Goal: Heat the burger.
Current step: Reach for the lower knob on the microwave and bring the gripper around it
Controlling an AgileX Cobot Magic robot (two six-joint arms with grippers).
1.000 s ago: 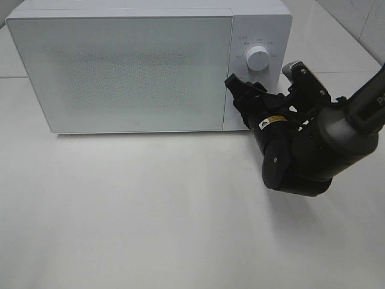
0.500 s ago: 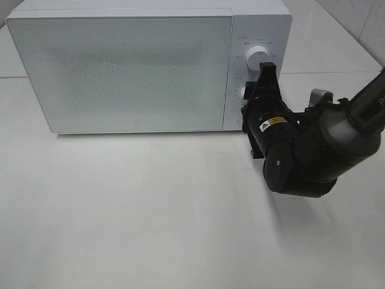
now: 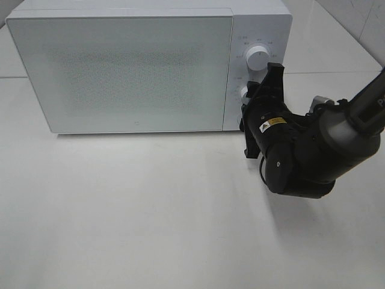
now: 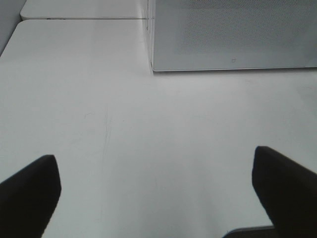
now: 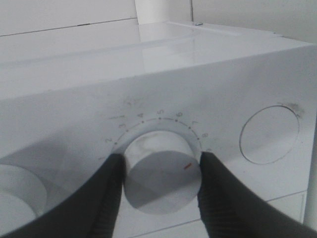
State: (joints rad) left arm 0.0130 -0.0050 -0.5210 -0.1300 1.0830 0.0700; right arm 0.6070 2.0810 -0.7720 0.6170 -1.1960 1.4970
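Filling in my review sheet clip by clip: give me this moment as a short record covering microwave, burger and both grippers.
microwave: white, on the table, door closed
burger: not visible in any view
right gripper: fingers closed against both sides of the lower dial
upper dial: untouched
left gripper: open, empty, over the table

White tabletop (image 3: 150, 229) (faintly scuffed) lies evenly lit.

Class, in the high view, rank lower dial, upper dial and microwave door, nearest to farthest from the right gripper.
1. lower dial, clasped inside the right gripper.
2. upper dial, higher on the panel.
3. microwave door, to the left.
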